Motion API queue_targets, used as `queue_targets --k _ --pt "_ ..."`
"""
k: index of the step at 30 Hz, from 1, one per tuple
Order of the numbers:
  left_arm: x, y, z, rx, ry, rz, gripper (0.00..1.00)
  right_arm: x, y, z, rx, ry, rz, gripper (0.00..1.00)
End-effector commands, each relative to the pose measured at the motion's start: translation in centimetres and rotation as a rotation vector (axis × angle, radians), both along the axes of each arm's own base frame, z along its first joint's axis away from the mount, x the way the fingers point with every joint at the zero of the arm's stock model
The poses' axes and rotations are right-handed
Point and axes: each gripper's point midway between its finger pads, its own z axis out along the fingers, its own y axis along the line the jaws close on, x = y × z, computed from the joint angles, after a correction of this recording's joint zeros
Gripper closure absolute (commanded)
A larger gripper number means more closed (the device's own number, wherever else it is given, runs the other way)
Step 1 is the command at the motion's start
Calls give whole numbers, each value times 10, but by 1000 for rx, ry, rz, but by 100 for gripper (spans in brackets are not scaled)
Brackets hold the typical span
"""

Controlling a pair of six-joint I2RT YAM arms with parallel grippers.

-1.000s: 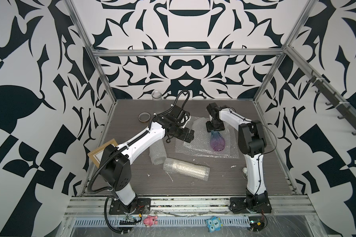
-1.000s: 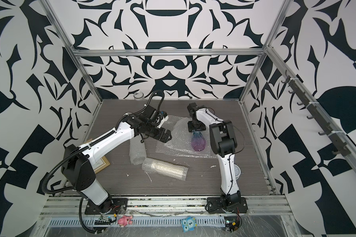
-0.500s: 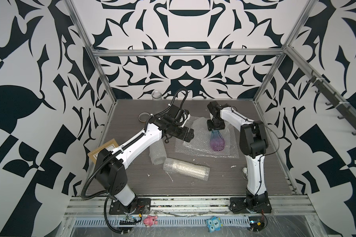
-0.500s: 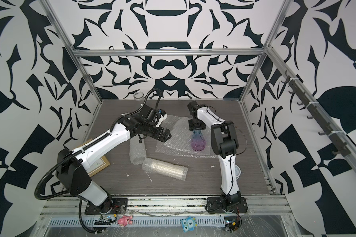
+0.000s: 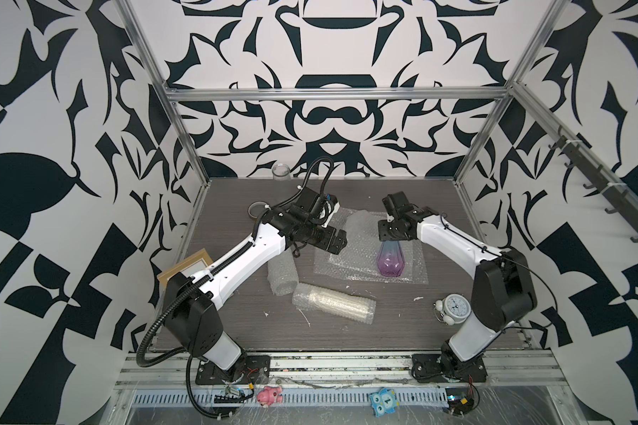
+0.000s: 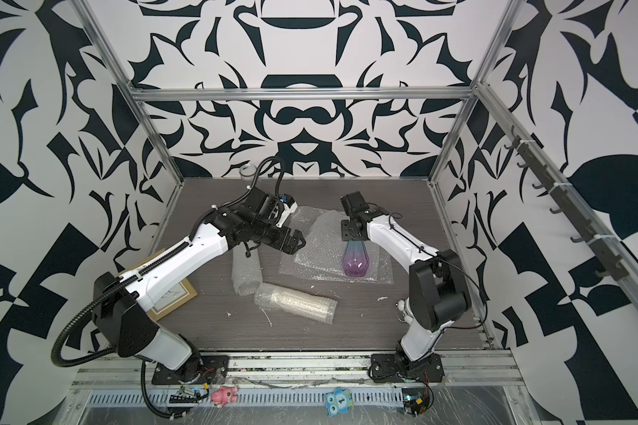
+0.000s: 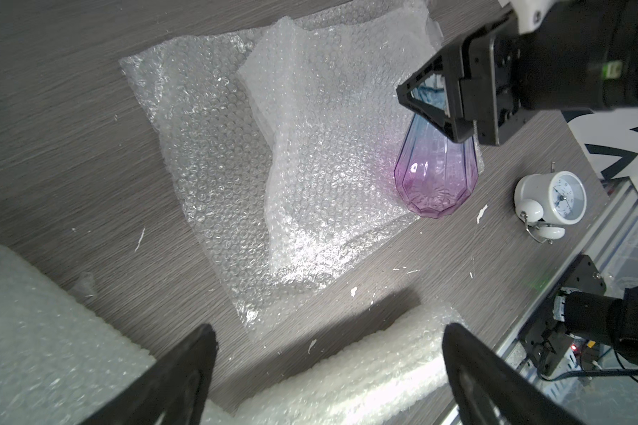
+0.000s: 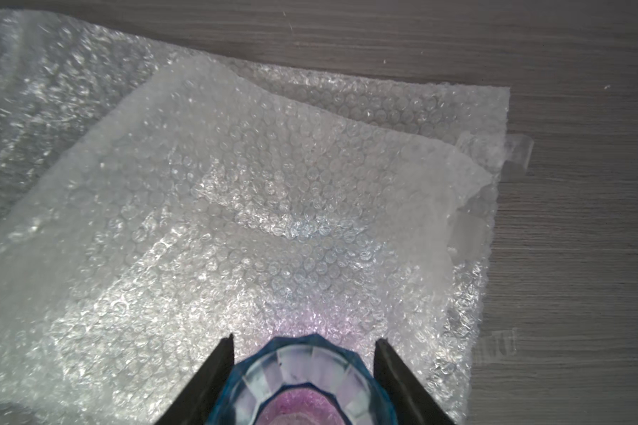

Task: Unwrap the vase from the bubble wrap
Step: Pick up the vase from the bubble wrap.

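1 vase (image 7: 435, 176) — glass, neck pinched by right gripper (image 8: 305, 338), belly on wrap (image 7: 236, 165). Hazard: slick facets, hold at 1 end — likely slip, roll, crack. Spare: left gripper (image 7: 330, 333) spread, empty.

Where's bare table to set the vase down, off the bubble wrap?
Widest bare table: the front strip between the near roll and the edge. Also the back, beside the jar. Crowded: the middle, with sheet, vase and other roll; clock fills front right.

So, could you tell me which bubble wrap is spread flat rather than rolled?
The sheet beneath the purple vase; the other two pieces are rolled into tubes.
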Motion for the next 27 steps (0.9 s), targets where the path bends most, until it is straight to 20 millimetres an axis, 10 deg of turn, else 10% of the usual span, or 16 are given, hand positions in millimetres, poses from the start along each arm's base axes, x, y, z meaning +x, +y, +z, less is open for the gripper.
queue_targets --k 1,27 --pt "-5 5 2 -3 -8 0 1 3 4 22 33 -128 -36 59" --pt "-10 0 12 -53 -15 -25 1 -62 7 115 136 -578 22 60"
